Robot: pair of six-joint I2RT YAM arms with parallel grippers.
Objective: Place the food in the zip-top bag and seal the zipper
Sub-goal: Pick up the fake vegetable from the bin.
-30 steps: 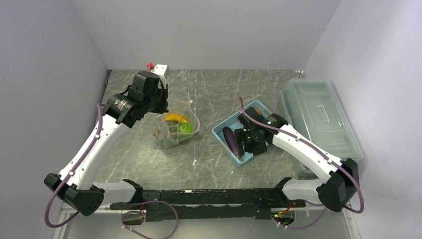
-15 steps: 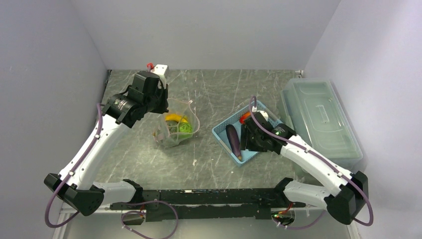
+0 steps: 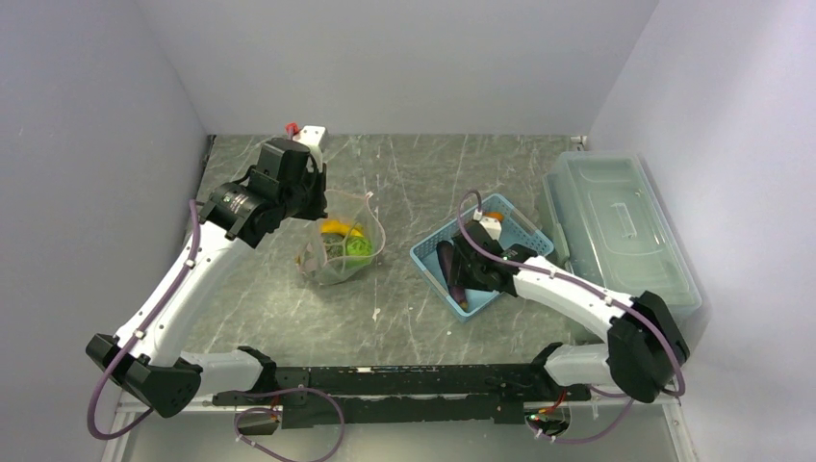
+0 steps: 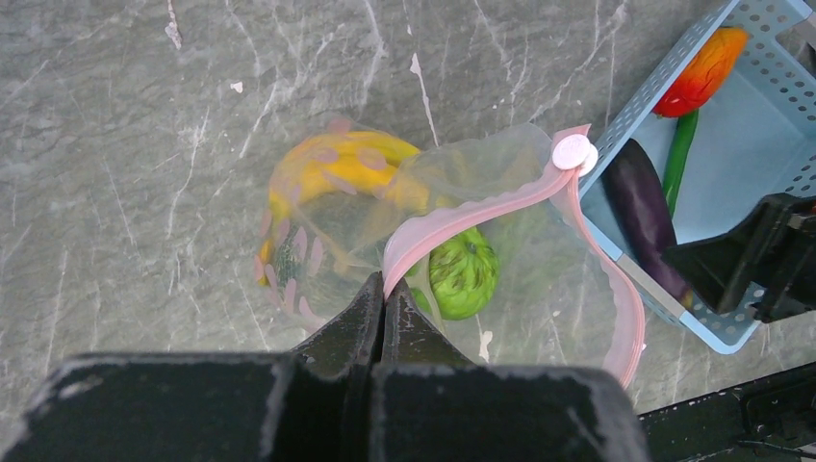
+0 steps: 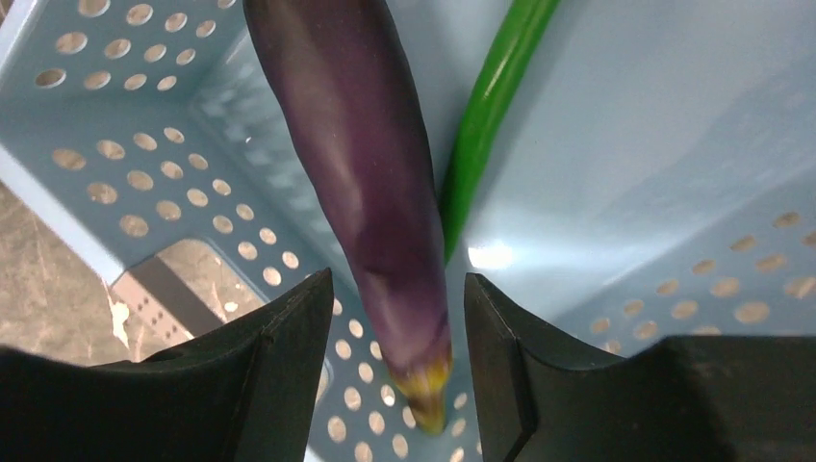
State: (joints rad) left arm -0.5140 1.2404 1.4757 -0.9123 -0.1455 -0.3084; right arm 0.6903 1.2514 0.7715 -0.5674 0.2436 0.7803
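The clear zip-top bag [image 3: 337, 252] stands open on the table, holding the yellow banana bunch [image 4: 337, 164] and a green vegetable [image 4: 464, 274]. My left gripper [image 4: 385, 296] is shut on its pink zipper strip [image 4: 481, 207] and holds the mouth up; it also shows in the top view [image 3: 313, 197]. The dark purple eggplant [image 5: 356, 144], the thin green pod [image 5: 491, 106] and the orange-red pepper [image 4: 707, 69] lie in the light-blue basket [image 3: 428, 252]. My right gripper [image 5: 399, 318] is open, low in the basket, with its fingers on either side of the eggplant's stem end.
A large clear lidded box [image 3: 616, 231] stands along the right wall next to the basket. A small white and red camera [image 3: 308, 131] sits on my left wrist. Grey walls close in the table on three sides.
My right gripper has swung over the basket and dropped down to straddle the eggplant's end. The pepper still shows. The left arm and the bag have not moved.
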